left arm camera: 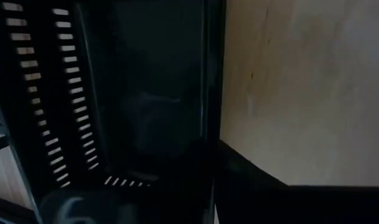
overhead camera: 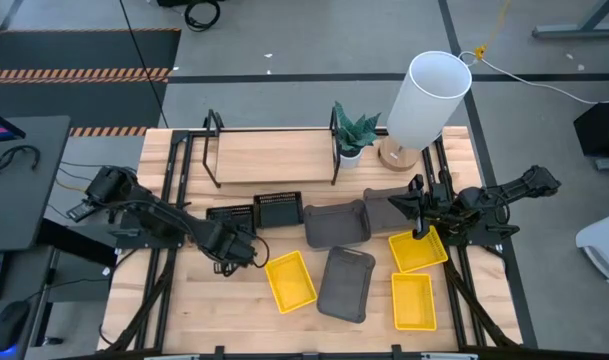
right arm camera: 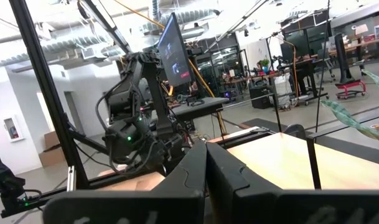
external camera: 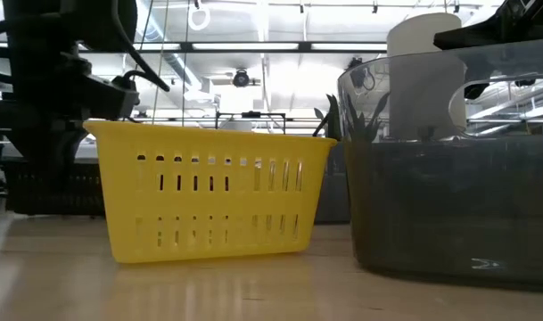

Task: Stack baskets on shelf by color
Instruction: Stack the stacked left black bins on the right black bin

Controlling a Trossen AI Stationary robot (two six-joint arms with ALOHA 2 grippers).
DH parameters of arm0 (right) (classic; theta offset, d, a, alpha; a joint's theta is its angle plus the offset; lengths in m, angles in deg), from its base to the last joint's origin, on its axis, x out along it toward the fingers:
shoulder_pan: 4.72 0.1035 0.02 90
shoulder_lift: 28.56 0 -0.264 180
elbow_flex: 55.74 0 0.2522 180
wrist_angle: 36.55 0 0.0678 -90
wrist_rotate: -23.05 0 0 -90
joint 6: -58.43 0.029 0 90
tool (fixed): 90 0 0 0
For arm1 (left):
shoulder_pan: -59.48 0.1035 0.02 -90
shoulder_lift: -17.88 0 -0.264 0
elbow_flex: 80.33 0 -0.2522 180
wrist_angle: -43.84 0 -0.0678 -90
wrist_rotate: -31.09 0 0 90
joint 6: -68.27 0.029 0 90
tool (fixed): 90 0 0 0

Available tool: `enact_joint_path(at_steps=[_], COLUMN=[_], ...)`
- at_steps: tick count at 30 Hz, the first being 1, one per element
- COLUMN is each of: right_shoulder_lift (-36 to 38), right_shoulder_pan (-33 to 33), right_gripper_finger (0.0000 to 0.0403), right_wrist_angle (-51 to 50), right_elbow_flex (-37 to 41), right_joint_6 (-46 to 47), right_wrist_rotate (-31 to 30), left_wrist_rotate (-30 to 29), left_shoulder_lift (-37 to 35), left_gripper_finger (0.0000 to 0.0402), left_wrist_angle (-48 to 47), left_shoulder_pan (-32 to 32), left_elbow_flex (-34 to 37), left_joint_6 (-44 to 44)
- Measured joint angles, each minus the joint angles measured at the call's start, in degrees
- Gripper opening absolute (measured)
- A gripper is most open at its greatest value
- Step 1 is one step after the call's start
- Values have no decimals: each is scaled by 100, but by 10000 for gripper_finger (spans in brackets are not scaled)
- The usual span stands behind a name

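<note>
The baskets lie on the tabletop in front of the shelf [overhead camera: 274,155]. There are two black baskets [overhead camera: 231,216] [overhead camera: 279,208], three dark grey [overhead camera: 336,225] [overhead camera: 389,208] [overhead camera: 346,283] and three yellow [overhead camera: 291,280] [overhead camera: 416,250] [overhead camera: 413,300]. My left gripper [overhead camera: 239,245] hangs low at the near right corner of the left black basket, whose inside fills the left wrist view [left arm camera: 145,93]. My right gripper [overhead camera: 421,228] points sideways above where the right dark grey basket meets a yellow one, and is shut on nothing. My right gripper comes from the side, its fingers [right arm camera: 189,180] pressed together over the dark grey basket's rim [right arm camera: 289,202] at its right end. The fingers touch no basket.
A small potted plant [overhead camera: 354,135] and a white lamp [overhead camera: 424,100] on a round wooden base stand at the shelf's right end. The shelf's black end loops [overhead camera: 212,140] stand upright. A yellow [external camera: 209,192] and a dark grey basket [external camera: 449,209] stand close before the low camera.
</note>
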Motion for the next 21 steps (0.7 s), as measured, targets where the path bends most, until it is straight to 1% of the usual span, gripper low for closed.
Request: enact_joint_path(at_steps=[3, 7, 13, 18, 21], right_shoulder_lift=[1, 2, 0, 0, 1], right_shoulder_pan=[-1, -1, 1, -1, -1], right_gripper_finger=[12, 12, 12, 12, 12], right_wrist_angle=[0, 0, 0, 0, -2], right_elbow_flex=[0, 0, 0, 0, 0], right_joint_6=[1, 0, 0, 2, 1], right_wrist_rotate=[-2, -2, -1, 0, -1], left_wrist_rotate=[48, 51, -12, 588, 451], left_shoulder_lift=[0, 0, 0, 0, 0], left_gripper_finger=[17, 14, 14, 14, 14], left_wrist_angle=[-197, -654, -1435, -1624, -1627], left_shoulder_pan=[22, 22, 22, 22, 16], left_elbow_flex=[-138, -496, -1072, -1131, -1131], left_joint_6=[152, 153, -460, -629, -632])
